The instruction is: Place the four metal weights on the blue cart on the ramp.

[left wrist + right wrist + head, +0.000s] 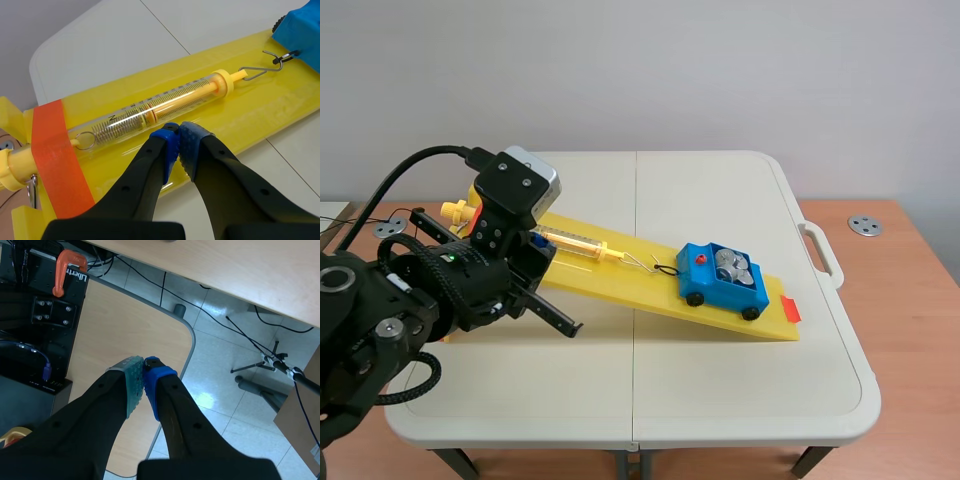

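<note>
Illumination: bright, diffuse, from overhead. Soft shadow on table [720, 400] along ramp [610, 280] edge. Glare streak along spring scale tube [165, 104] just ahead of left gripper [178, 131] (ramp surface glossy too). White hotspot on floor [212, 399] beside right gripper [144, 371].

Metal weights [733, 267] fill blue cart [703, 287] (low on ramp [610, 285]).

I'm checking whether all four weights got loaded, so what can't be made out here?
Scene view: weights in the blue cart too small and overlapping to count.
Left wrist view: picture edge cuts the cart off; weights unseen.
Right wrist view: faces the floor; no cart.
</note>
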{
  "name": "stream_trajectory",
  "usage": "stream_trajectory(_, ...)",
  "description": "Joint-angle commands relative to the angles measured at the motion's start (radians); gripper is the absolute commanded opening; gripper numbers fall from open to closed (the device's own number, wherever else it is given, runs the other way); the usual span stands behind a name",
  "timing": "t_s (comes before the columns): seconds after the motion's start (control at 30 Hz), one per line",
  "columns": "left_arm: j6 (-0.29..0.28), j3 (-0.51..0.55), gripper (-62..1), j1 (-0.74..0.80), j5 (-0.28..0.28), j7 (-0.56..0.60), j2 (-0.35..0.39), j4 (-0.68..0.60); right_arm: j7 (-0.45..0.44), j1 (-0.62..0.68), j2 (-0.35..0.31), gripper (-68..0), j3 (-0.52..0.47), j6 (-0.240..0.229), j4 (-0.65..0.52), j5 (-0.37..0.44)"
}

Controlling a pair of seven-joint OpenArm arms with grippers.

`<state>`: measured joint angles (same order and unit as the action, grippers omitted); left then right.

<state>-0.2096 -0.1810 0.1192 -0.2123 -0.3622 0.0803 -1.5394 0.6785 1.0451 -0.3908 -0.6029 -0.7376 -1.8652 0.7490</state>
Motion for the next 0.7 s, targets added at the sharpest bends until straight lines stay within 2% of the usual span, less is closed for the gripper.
stream_trajectory(0.0,0.044,0.023,-58.2,-0.034,0.032,0.156,-0.019,-0.101,-0.081,0.024,-0.03,-66.9,-0.066,-0.008,-0.075,0.04)
stream_trajectory(0.27,0.044,0.023,-58.2,-0.034,0.037,0.156,-0.019,-0.103,-0.08,0.024,-0.03,-66.9,-0.066,-0.008,-0.075,0.04)
stream_trajectory(0.4,0.043,0.023,-58.2,-0.031,0.079,0.112,-0.018,-0.128,-0.101,0.016,-0.03,-66.9,-0.066,-0.008,-0.075,0.04)
stream_trajectory(0.53,0.042,0.024,-58.2,0.017,0.106,0.05,-0.01,-0.22,-0.128,-0.009,-0.03,-66.9,-0.066,-0.008,-0.075,0.04)
stream_trajectory(0.67,0.039,0.026,-58.2,0.115,0.134,0.016,-0.002,-0.352,-0.135,-0.089,-0.03,-66.9,-0.066,-0.008,-0.075,0.042)
